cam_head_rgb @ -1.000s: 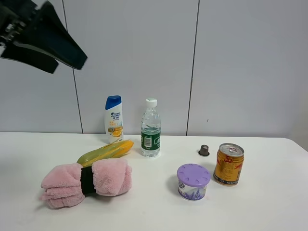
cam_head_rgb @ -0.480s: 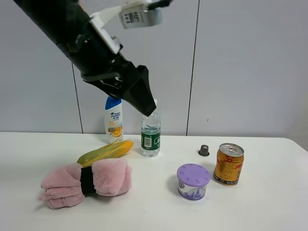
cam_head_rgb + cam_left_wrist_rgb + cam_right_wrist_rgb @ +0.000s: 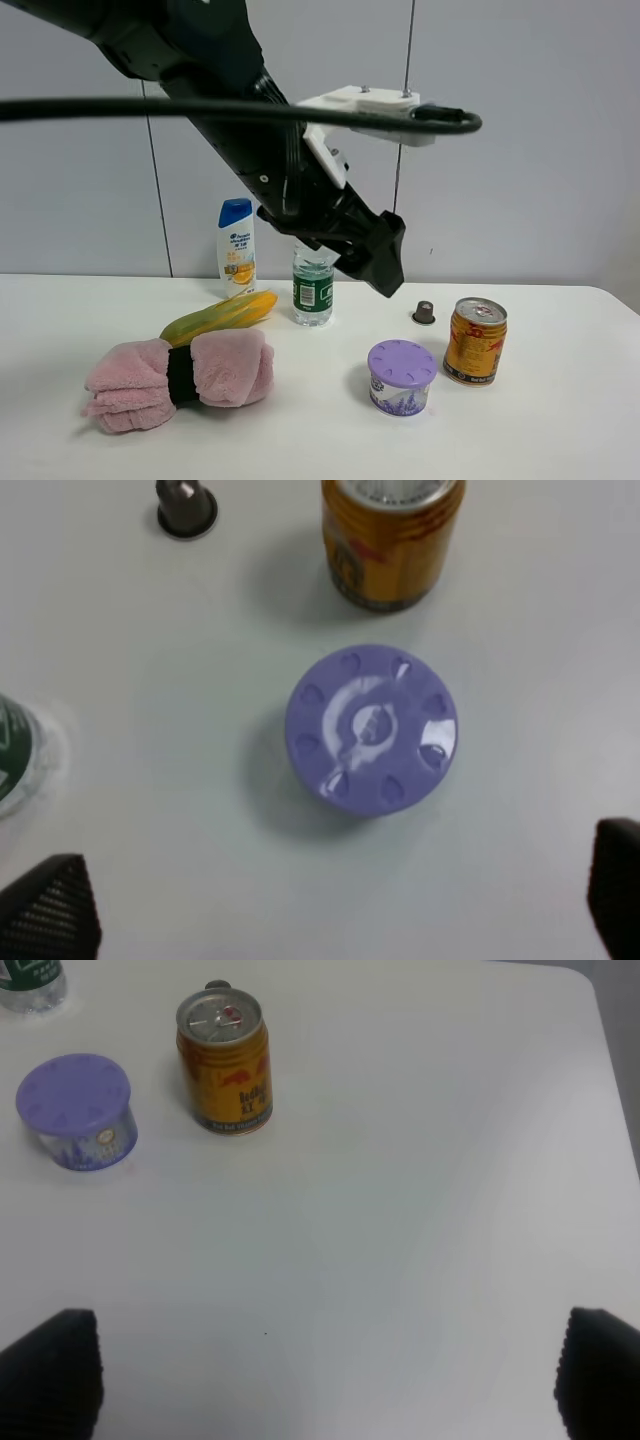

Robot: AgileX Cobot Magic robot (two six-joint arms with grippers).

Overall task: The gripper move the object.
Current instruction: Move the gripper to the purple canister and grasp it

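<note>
Bright, even, diffuse light from overhead; shadows on the white table [image 3: 560, 430] are soft and short. The left wrist view is slightly soft, with a glare patch on the object [image 3: 371, 728] lid. The right gripper [image 3: 320, 1375] tips are dark, out-of-focus blobs at the frame edge.

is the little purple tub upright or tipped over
Upright: the squat white tub with the lavender lid stands on its base, lid up.

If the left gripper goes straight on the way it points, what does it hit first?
Most likely the purple-lidded tub, which sits nearly centred ahead of the open left gripper in its wrist view. Nothing shows in between, though depth is hard to judge.
</note>
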